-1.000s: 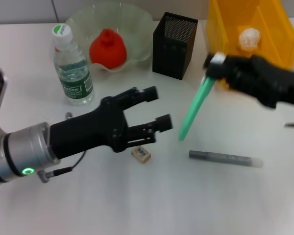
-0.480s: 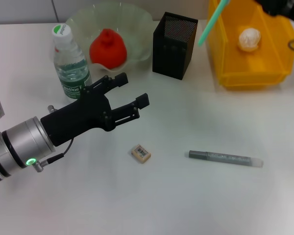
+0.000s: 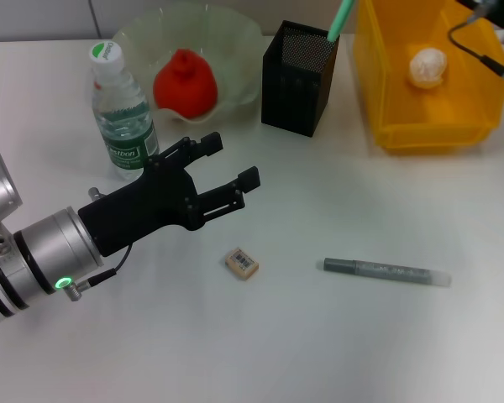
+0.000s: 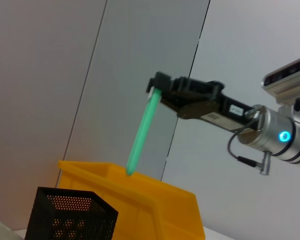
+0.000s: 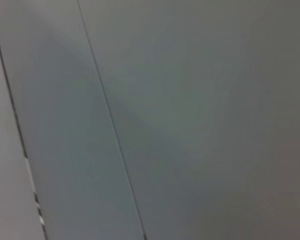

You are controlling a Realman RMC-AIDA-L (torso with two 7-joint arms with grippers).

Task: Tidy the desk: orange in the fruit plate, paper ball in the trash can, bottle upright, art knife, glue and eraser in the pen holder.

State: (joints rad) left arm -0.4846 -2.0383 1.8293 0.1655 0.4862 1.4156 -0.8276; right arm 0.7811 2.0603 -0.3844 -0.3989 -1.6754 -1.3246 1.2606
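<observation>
The green art knife (image 3: 342, 18) hangs tilted with its lower tip just over the far right corner of the black mesh pen holder (image 3: 298, 77). In the left wrist view my right gripper (image 4: 156, 90) is shut on the top of the art knife (image 4: 140, 134), above the pen holder (image 4: 72, 217). My left gripper (image 3: 231, 162) hovers open and empty over the table, above and left of the tan eraser (image 3: 242, 263). The grey glue stick (image 3: 385, 271) lies flat on the table. The orange (image 3: 185, 81) sits in the fruit plate (image 3: 235, 38). The bottle (image 3: 123, 113) stands upright. The paper ball (image 3: 427, 65) lies in the yellow trash can (image 3: 386, 92).
The trash can (image 4: 155, 200) stands right beside the pen holder. The bottle is close to my left arm's upper side. A cable (image 3: 479, 50) of the right arm crosses the top right corner over the bin.
My right gripper has carried the art knife back from mid-table to over the pen holder. My left arm pulled back leftward, then edged slightly forward.
</observation>
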